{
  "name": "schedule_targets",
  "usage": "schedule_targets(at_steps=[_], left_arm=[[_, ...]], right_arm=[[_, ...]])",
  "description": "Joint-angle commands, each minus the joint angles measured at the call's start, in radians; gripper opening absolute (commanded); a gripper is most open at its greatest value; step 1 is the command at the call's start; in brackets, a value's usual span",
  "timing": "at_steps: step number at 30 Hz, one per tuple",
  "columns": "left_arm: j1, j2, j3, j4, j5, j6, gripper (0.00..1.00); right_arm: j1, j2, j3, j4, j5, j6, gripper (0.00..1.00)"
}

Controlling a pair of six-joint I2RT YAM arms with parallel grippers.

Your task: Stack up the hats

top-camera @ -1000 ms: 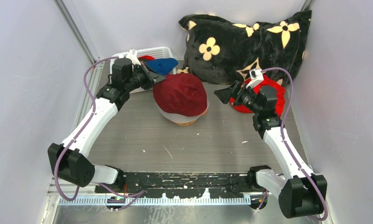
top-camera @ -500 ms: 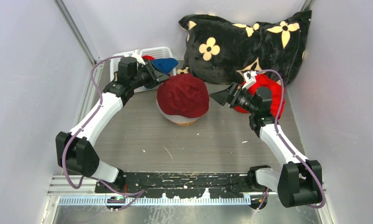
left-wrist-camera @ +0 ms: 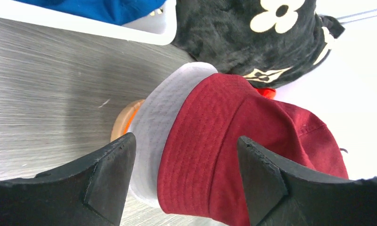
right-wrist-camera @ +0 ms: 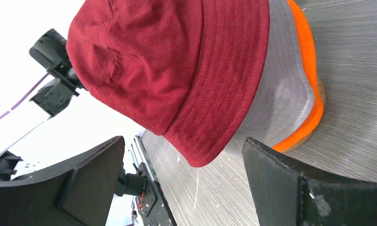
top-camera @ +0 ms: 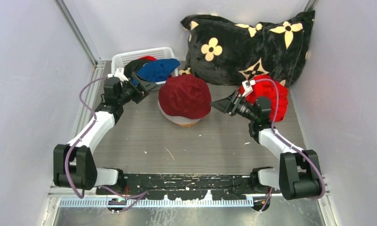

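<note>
The left arm and right arm are bent inward toward the dark red hat, which is stacked over the grey hat and orange hat. The left hand is held released just left of it, and the right hand released just right, with nothing gripped. The bright red hat is seen further right.

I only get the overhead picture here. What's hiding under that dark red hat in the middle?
Observer: The right wrist camera shows a grey hat under the dark red hat, with its brim sticking out below.
Visitor: Anything beneath the grey one?
Observer: Yes, the brim of an orange hat peeks out under it.
Visitor: Is the claw on the left holding on to the hats?
Observer: No. The left wrist camera shows the left gripper open, gripping nothing.
</note>
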Motion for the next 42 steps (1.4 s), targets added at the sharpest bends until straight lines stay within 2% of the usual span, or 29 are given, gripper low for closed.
schedule_targets(at_steps=[1, 8, 25, 36, 42], left_arm=[[0.022, 0.078, -0.055, 0.341, 0.151, -0.124, 0.78], [0.036, 0.206, -0.113, 0.648, 0.242, -0.268, 0.73], [0.037, 0.416, -0.131, 0.993, 0.356, -0.451, 0.58], [0.037, 0.439, -0.146, 1.044, 0.399, -0.487, 0.16], [0.037, 0.449, -0.15, 1.075, 0.403, -0.508, 0.0]], right_arm=[[0.003, 0.01, -0.016, 0.173, -0.038, 0.052, 0.99], [0.003, 0.054, -0.043, 0.272, -0.039, 0.103, 0.99], [0.0, 0.08, -0.036, 0.281, -0.026, 0.101, 0.99], [-0.014, 0.105, -0.037, 0.295, -0.027, 0.1, 0.99], [-0.023, 0.116, -0.043, 0.312, -0.029, 0.102, 0.99]])
